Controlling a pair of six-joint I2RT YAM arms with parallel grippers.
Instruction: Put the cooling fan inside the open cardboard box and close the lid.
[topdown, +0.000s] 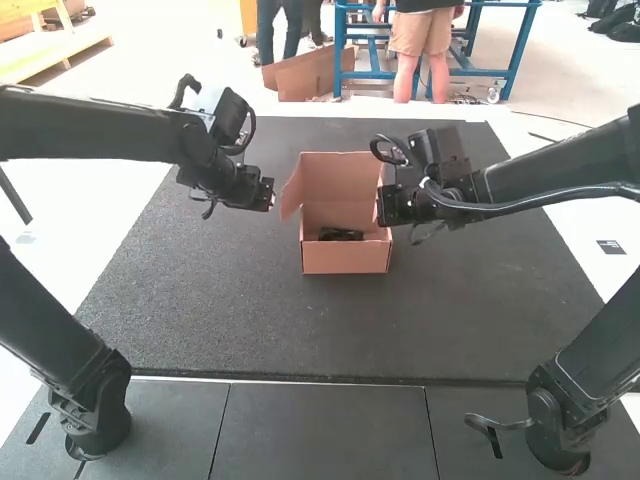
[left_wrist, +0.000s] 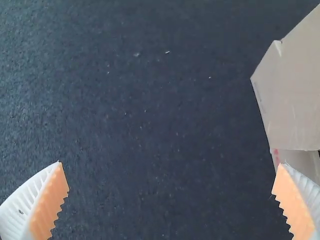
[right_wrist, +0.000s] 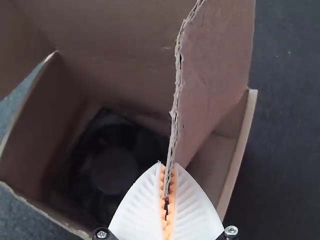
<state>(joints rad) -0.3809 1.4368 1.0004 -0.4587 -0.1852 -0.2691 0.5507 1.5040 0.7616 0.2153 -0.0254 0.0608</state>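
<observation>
Right claw is gripping the right flap of the cardboard box. Its white ribbed fingers are pinching the flap's raw edge between the orange pads, and the flap is standing nearly upright over the opening.

The box is sitting near the middle of the black mat, which is covering most of the table. The plain front wall of the box is facing the arm bases.

The cooling fan is lying flat on the box floor, dark and round, below the held flap and toward the front wall. The upright right flap is partly screening the opening from that side.

The left flap is leaning outward and up, and the rear flap is standing tall behind the opening, so the lid is not yet closed.

The left claw is hovering over bare mat just beside the left flap, with its fingers spread wide and holding nothing. In the left wrist view, one finger is sitting close to the flap's corner; whether they are touching cannot be told.
</observation>
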